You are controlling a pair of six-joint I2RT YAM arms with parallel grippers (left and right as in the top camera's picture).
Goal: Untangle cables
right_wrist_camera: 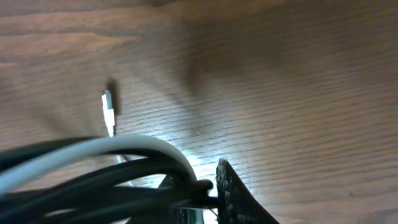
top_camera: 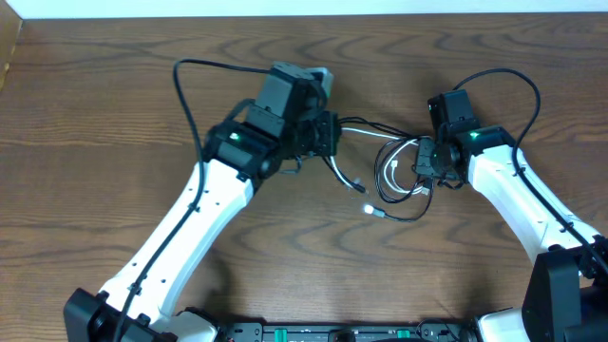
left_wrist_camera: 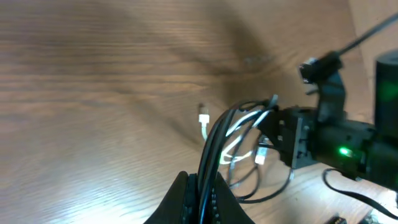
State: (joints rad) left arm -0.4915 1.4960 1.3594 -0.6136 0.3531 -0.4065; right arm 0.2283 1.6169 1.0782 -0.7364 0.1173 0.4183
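Cables (top_camera: pixel 392 176), black and white, sit in a messy bunch right of the middle of the frame, over the wooden worktop (top_camera: pixel 95 114). My left end effector (top_camera: pixel 330 133) pinches the cables on one side, my right end effector (top_camera: pixel 425 163) on the other.

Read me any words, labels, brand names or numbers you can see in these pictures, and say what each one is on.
None can be read. The white left arm, white right arm, thin black and white cables and brown wooden table show no lettering. Marks on the dark base strip are too small to read.
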